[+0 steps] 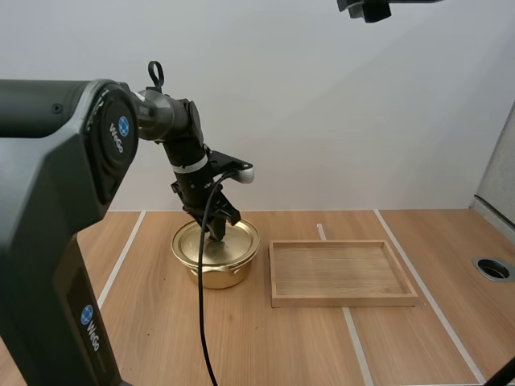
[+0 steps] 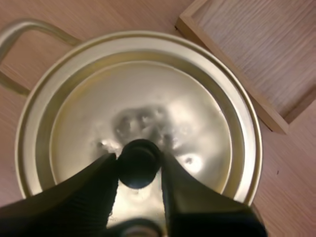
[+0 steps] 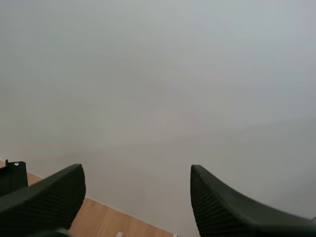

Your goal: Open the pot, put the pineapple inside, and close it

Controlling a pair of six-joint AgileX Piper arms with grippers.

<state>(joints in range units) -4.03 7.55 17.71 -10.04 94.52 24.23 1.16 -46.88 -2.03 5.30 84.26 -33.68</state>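
We read the lid (image 2: 163,94) as glossy gold metal; knob (image 2: 138,165) between our ribbed black fingers (image 2: 84,197) matt black; tray (image 2: 247,49) beyond, bare wood.

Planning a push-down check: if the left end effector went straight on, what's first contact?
The pot lid. The left end effector points down at it, fingers pinching the black knob, so its tips would likely meet the lid beside the knob; remaining gap unclear.
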